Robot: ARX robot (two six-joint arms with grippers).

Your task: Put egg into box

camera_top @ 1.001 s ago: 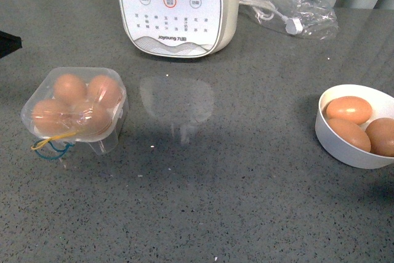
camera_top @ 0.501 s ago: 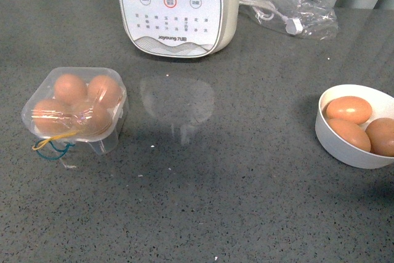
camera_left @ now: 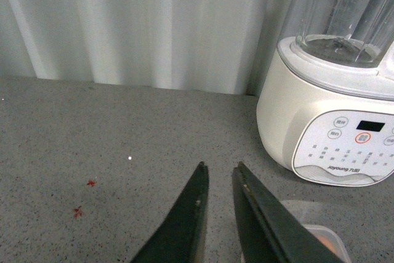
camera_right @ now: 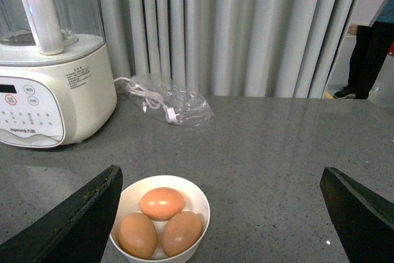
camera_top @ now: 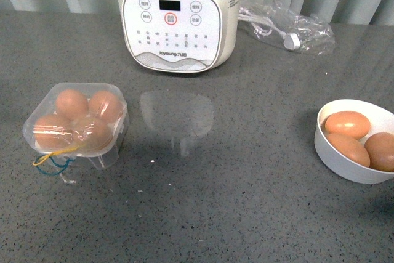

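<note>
Surface: dark grey speckled stone-look countertop (camera_top: 246,214), slightly glossy; a pale reflection of the appliance lies on it just in front of the cream-white Joyoung blender base with round-button control panel (camera_top: 175,20), taken here as landmark. Two small red specks on the countertop (camera_left: 84,198) show in the left wrist view, well to the side of the blender base. Backdrop: pale grey-white pleated curtain (camera_right: 246,29) directly behind the counter edge; beyond its far end, dark trouser legs and a shoe of a standing person (camera_right: 363,60).

Small clear plastic four-cup egg box (camera_top: 75,121) sits in front of and left of the blender base, lid down, yellow and blue threads (camera_top: 52,159) trailing from its near corner. All four cups hold smooth orange-brown eggs; the near right egg (camera_top: 92,130) lies inside under the lid.

Round white bowl (camera_top: 354,143) stands well to the right of the blender base, holding three brown eggs. Crumpled clear plastic bag with white cable and plug (camera_top: 286,20) lies just right of the blender base, near the curtain.

Left gripper (camera_left: 220,177): dark fingers nearly together, narrow gap, nothing between them, above bare counter beside the blender base. Right gripper (camera_right: 221,183): fingers spread wide, empty, on the near side of the bowl
</note>
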